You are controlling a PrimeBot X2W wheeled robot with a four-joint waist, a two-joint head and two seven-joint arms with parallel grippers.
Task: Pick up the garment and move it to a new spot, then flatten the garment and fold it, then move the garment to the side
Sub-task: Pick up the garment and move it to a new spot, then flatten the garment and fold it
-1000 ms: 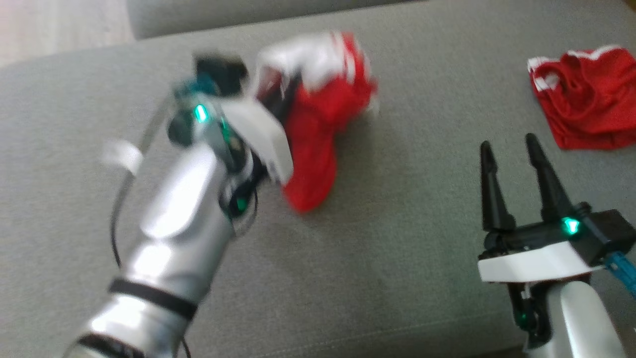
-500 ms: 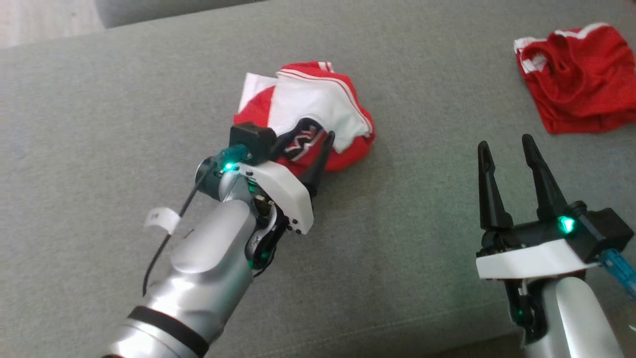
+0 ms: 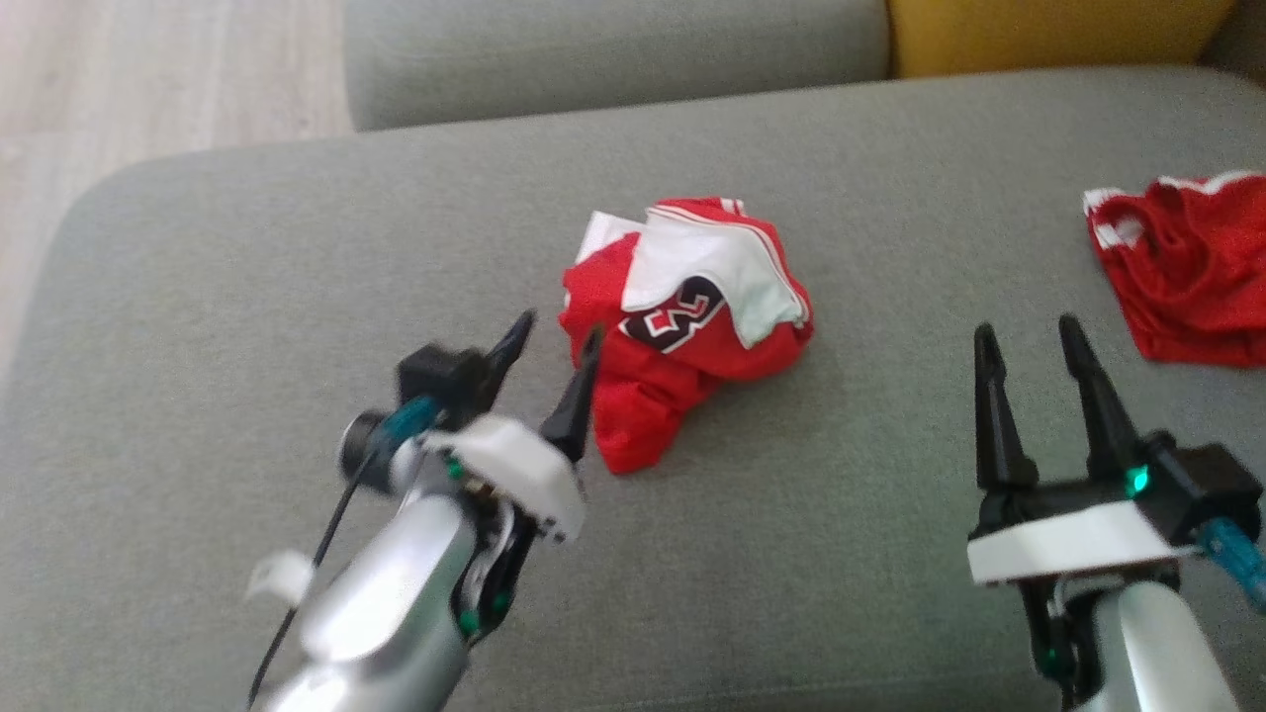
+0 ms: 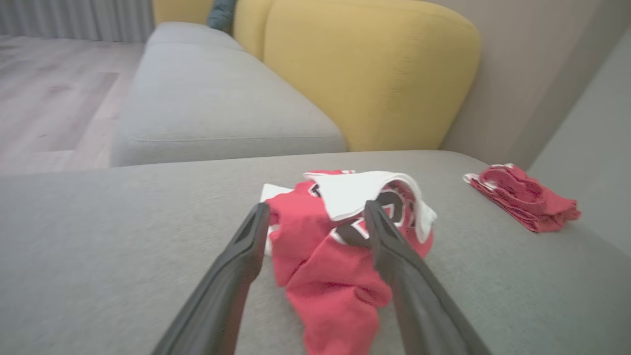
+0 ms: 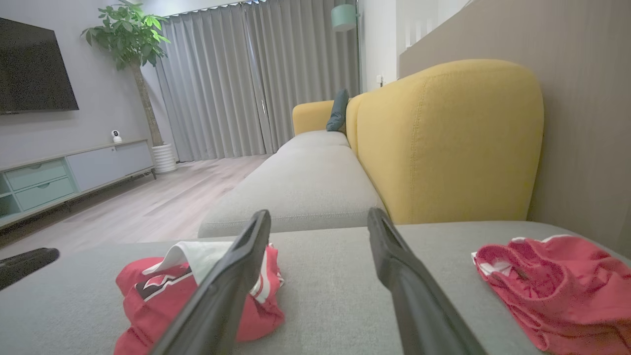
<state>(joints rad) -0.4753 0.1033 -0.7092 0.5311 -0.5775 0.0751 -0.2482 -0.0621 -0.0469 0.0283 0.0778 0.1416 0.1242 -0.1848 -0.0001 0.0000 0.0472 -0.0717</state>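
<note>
The garment (image 3: 687, 321) is a crumpled red and white jersey with a dark number, lying in a heap on the grey sofa seat (image 3: 297, 257). It also fills the middle of the left wrist view as the garment (image 4: 340, 236) and sits low left in the right wrist view as the garment (image 5: 197, 291). My left gripper (image 3: 554, 346) stands open just left of the heap, fingers apart and empty, close to the cloth's edge. My right gripper (image 3: 1029, 336) is open and empty at the lower right, well clear of the heap.
A second red garment (image 3: 1182, 267) lies crumpled at the right edge of the seat, seen too as the red garment (image 5: 557, 286). A yellow backrest (image 5: 443, 143) rises behind the seat. Another grey cushion (image 3: 613, 49) and wooden floor (image 3: 148, 79) lie beyond.
My left gripper let go of the garment, which dropped into a heap on the seat, and drew back toward me with its fingers open. The head camera shifted. The right arm stayed put.
</note>
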